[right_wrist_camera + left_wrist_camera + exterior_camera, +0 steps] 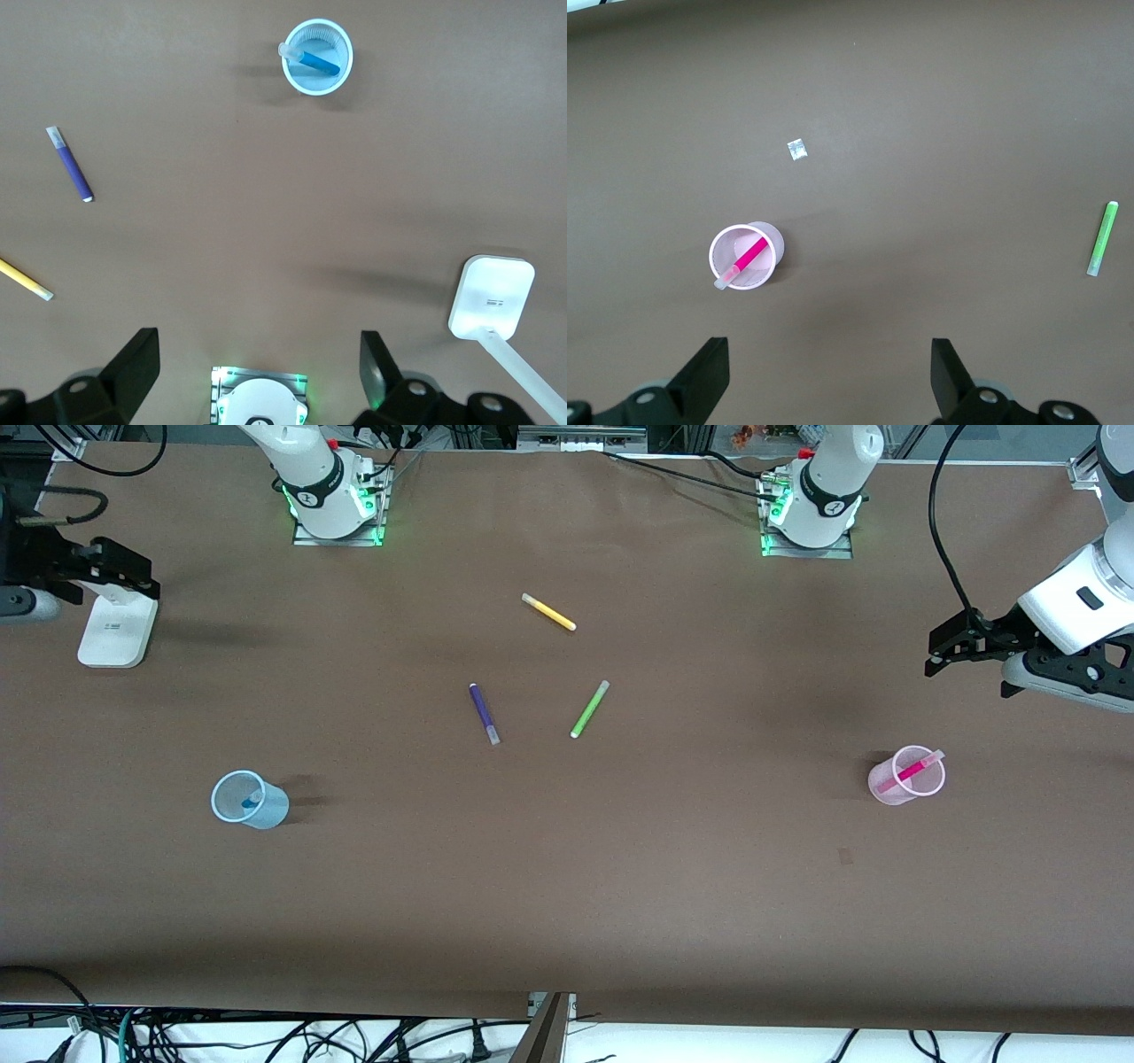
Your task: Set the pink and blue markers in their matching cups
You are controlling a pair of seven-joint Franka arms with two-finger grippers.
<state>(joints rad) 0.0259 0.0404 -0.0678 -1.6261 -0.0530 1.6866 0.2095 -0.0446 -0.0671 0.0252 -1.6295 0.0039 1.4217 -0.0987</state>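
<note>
A: Markers?
B: Pink marker [912,771] stands tilted in the pink cup [886,786], pale cap sticking over the rim, at the left arm's end of the table. Blue marker [249,802] is inside the blue cup [266,809], at the right arm's end. Both cups upright.

A: Left gripper?
B: Left gripper [934,657] hangs in the air at the left arm's end of the table, over bare table [567,886] near the pink cup. Fingers [709,372] spread wide, holding nothing.

A: Right gripper?
B: Right gripper [146,589] is up over the right arm's end, beside a white stand [113,631]. Fingers [133,359] released, wide apart, empty.

A: Anything else down there?
B: Three loose markers mid-table, apart from each other: yellow marker [548,612] farthest from the front camera, purple marker [484,713] and green marker [589,708] nearer to it. Small pale scrap [796,150] on the table near the pink cup.
</note>
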